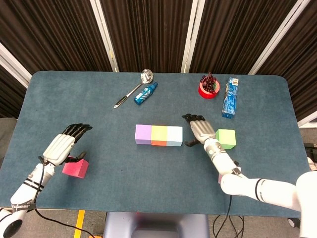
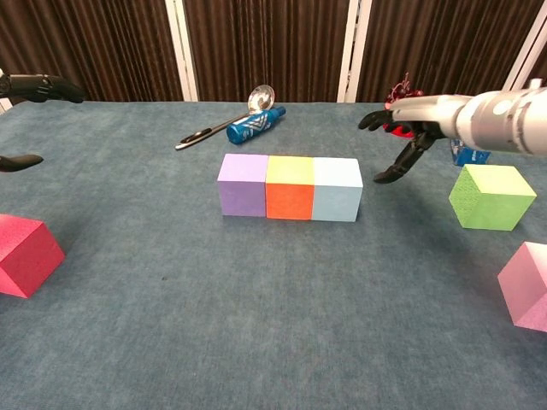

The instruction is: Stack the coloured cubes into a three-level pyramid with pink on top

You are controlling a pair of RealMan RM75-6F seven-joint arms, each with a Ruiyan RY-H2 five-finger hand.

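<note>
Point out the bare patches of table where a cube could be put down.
Bare cloth runs along the near edge in front of the purple-orange-blue cube row, between the red cube and the right hand. The far left corner beyond the ladle is also bare. It is crowded around the green cube, grape bowl and blue packet.

— Cubes? 
— Six: purple cube point(image 1: 142, 134), orange cube point(image 1: 159, 135), pale blue cube point(image 1: 174, 136), green cube point(image 1: 225, 138), magenta cube point(image 1: 75, 167), pink cube point(image 2: 526, 285).
— Anything else?
— One spoon point(image 1: 132, 89), two bottles: a small one point(image 1: 145, 93) and a larger one point(image 1: 230, 97), one red bowl point(image 1: 209, 88).
</note>
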